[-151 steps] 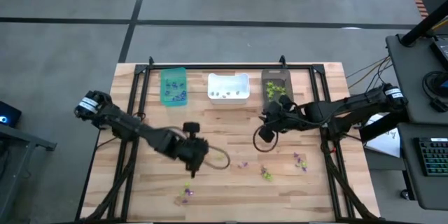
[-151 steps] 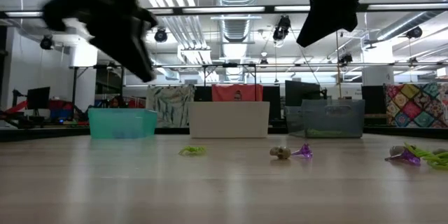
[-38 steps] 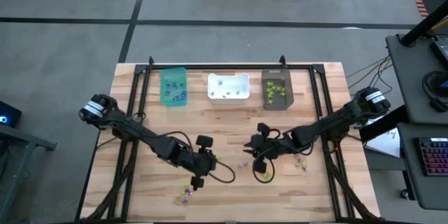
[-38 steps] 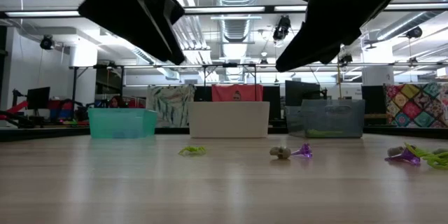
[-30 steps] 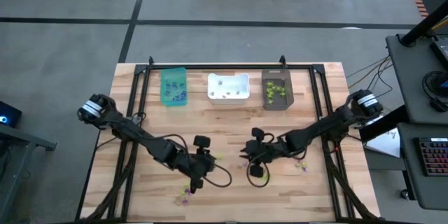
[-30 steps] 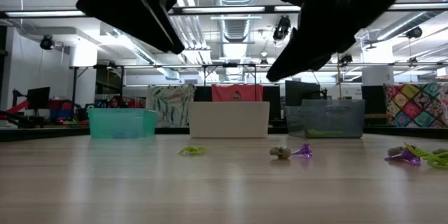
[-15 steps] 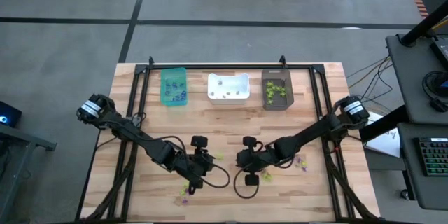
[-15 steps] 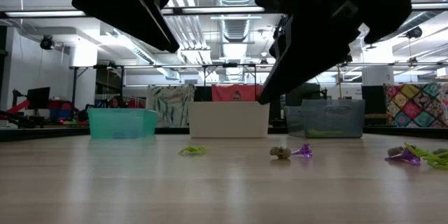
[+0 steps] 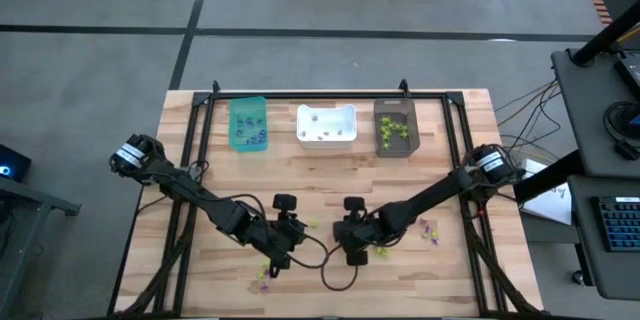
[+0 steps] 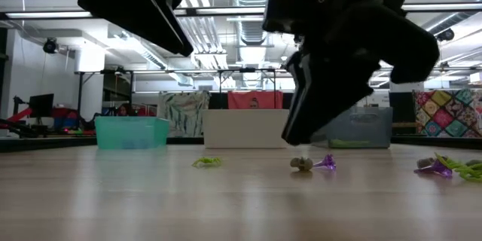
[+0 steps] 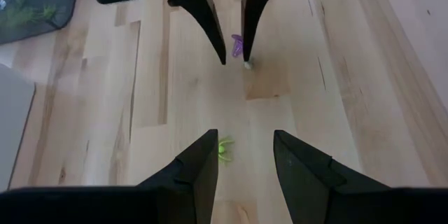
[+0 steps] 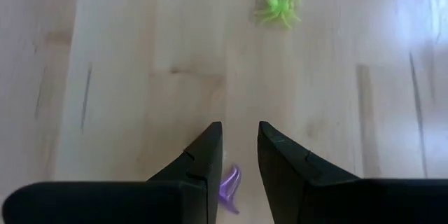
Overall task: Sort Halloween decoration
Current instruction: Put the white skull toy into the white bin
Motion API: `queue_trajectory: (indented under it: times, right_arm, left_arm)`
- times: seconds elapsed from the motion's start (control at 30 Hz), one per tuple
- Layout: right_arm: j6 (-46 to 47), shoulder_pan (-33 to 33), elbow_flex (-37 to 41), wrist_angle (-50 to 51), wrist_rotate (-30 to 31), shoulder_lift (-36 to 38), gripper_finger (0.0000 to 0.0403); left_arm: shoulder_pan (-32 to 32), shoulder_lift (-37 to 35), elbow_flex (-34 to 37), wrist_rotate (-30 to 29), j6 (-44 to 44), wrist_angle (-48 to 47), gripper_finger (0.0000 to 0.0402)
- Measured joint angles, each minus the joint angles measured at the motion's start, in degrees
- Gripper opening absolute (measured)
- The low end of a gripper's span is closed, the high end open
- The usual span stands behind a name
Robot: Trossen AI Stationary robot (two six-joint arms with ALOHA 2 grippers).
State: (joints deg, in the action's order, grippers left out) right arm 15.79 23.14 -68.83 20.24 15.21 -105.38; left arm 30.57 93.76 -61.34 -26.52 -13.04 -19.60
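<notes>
Our right pincer (image 12: 239, 155) hangs low over a purple trinket (image 12: 229, 184) on the wooden surface (image 9: 330, 175), fingers apart. Our left pincer (image 11: 241, 155), also apart, faces a green spider (image 11: 224, 150). The pincers sit close; they could collide.

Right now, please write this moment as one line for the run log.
left gripper: open, above green spider | right gripper: open, low over purple trinket | grasped: nothing | bins: partly filled

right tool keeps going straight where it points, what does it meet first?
Probably the purple trinket showing between the right tool's open fingers, then the tabletop. Depth is unclear; the green spider lies farther ahead.
</notes>
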Motion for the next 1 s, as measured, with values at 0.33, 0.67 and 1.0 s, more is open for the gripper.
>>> queue_trajectory:
  times: [0.33, 0.67, 1.0]
  right_arm:
    - [-0.22, -0.04, -1.08, 0.16, 0.89, 0.15, 0.0082]
    - [-1.74, -0.02, -1.08, 0.48, -3.15, 0.15, 0.0069]
    - [0.83, -0.20, -1.08, 0.49, -4.64, 0.24, 0.0037]
  left_arm:
    - [0.00, 0.00, 0.00, 0.00, 0.02, 0.12, 0.0121]
    - [-0.02, 0.00, 0.00, -0.02, 0.04, 0.18, 0.0121]
    - [-0.02, 0.00, 0.00, -0.11, 0.04, 0.23, 0.0121]
